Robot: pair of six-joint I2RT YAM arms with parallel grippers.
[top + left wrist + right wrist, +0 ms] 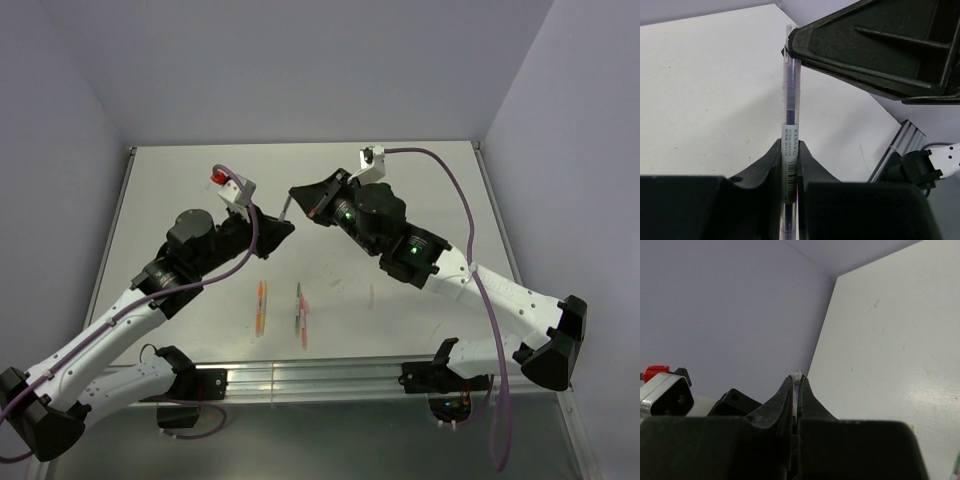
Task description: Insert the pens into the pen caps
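Left gripper (279, 229): jaws clenched on the lower barrel of a purple pen (288, 209), which is held above the table (420, 180). Only the left wrist view shows the detail: the pen stands upright between the fingers (767, 167), and a printed label reading HIGHLIGHTER sits just above the jaws. Right gripper (298, 194): jaws clamped on the upper end of the same pen, directly opposite the left jaws. Both wrist views show a clear end piece (796, 374) poking just past these jaws; cap or pen tip cannot be told. Only the top view shows an orange, a yellow, a green and a pink pen (300, 316). They lie side by side on the table, on the near side of both jaws and well apart from them. No caps can be made out on them.
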